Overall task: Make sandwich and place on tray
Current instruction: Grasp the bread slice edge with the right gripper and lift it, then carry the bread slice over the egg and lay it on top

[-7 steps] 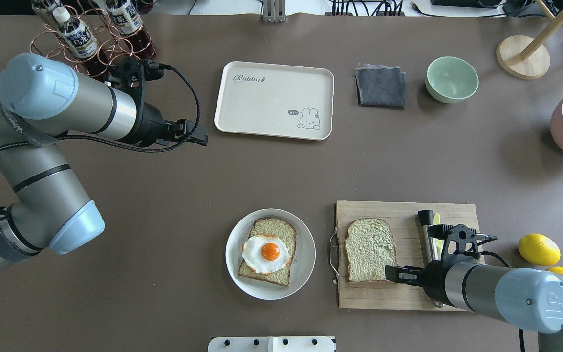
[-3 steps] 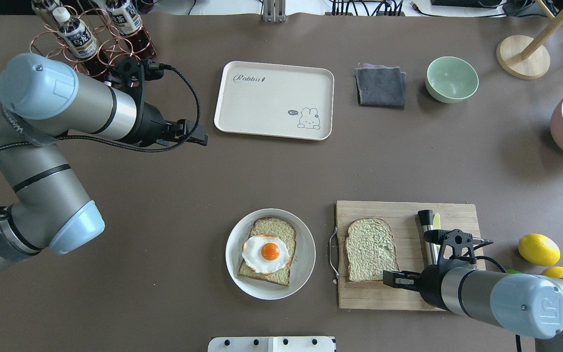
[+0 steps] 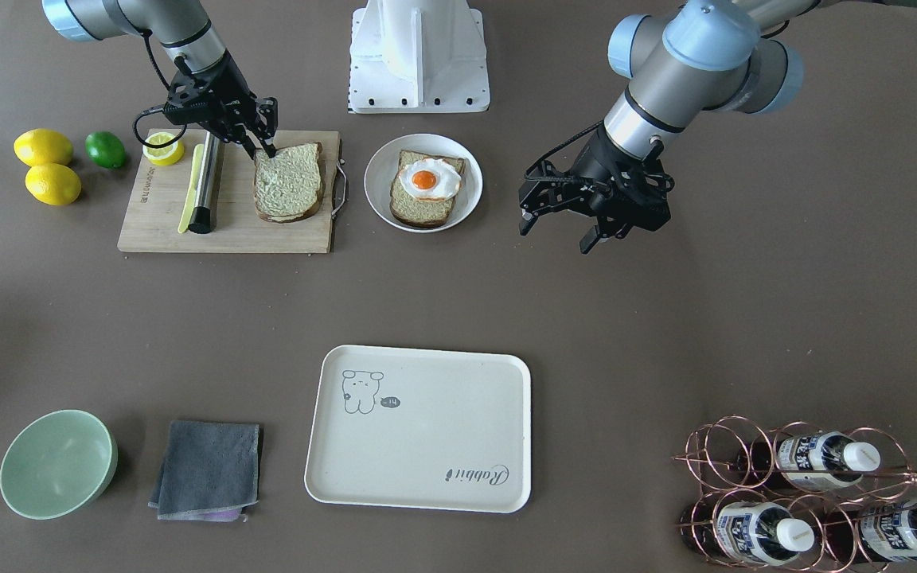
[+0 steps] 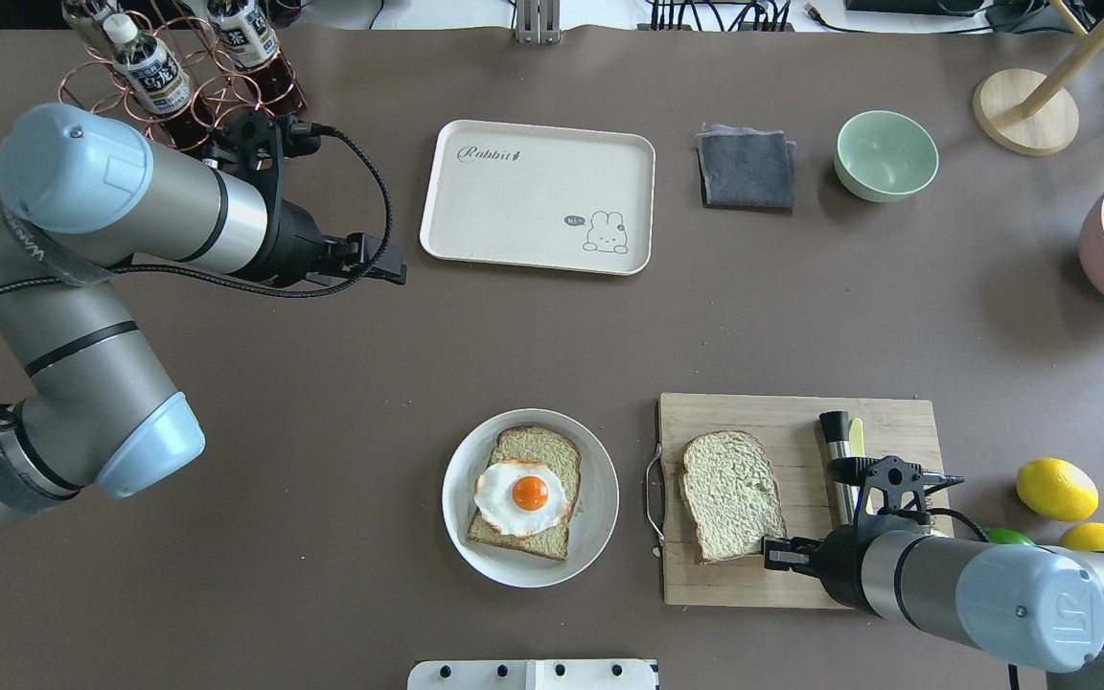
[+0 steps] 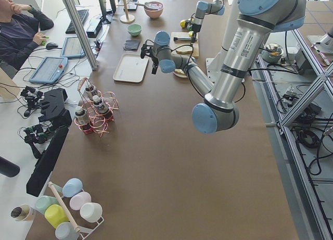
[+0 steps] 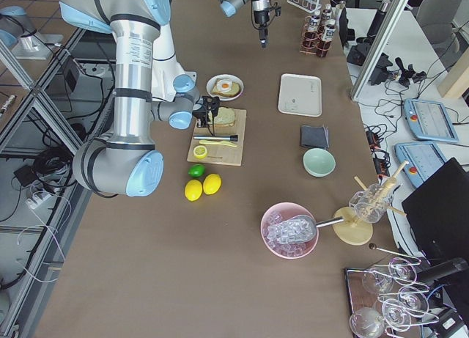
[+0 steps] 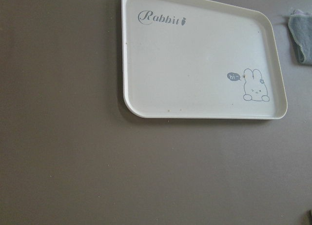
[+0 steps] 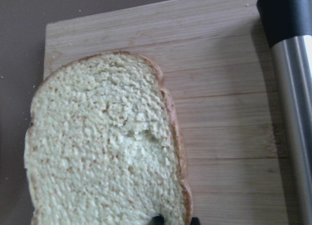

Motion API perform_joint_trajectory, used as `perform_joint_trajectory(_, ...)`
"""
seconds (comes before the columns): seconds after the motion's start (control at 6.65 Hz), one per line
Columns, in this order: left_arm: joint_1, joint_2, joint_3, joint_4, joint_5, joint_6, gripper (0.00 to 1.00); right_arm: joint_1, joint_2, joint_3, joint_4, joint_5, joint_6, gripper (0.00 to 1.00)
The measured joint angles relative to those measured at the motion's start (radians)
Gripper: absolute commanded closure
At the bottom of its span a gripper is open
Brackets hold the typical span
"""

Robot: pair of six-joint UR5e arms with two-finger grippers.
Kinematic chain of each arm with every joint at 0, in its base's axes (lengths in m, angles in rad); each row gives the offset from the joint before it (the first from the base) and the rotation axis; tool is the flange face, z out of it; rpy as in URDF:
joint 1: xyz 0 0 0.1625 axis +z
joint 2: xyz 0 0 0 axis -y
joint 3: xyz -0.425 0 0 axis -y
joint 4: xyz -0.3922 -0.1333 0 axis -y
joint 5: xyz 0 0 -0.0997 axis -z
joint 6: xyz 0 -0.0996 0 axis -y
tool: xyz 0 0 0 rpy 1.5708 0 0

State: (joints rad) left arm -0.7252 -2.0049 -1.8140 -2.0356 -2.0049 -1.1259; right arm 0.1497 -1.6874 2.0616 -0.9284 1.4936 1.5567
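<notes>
Turned slightly on the cutting board point(image 4: 753, 412) since a second ago, the bare bread slice point(image 4: 732, 495) has the right gripper closing at its near crust. The egg-topped slice point(image 4: 538, 446) lies on the dish point(image 4: 600, 498), well apart from the tray point(image 4: 533, 201). The left gripper point(image 3: 554, 239) is held spread above the table point(image 4: 514, 335).

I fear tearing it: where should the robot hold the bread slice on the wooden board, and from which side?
Pinch the bread slice at its crust corner nearest the robot, coming from the robot's side. It lies flat on the cutting board, so only an edge is grippable; the right gripper sits there.
</notes>
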Motion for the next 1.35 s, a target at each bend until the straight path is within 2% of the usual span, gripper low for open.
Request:
perform_joint_trajectory(0.6,0.000,0.000,-0.001,0.000,0.000,0.000,0.02,0.049,-0.005,0.067,-0.021,0.037,-0.004,1.00)
perform_joint_trajectory(1.2,0.000,0.000,-0.002,0.000,0.000,0.000,0.02,0.148,0.006,0.190,-0.051,0.162,-0.005,1.00)
perform_joint_trajectory(1.35,0.000,0.000,-0.004,0.000,0.000,0.000,0.02,0.159,0.041,0.206,-0.087,0.175,-0.002,1.00)
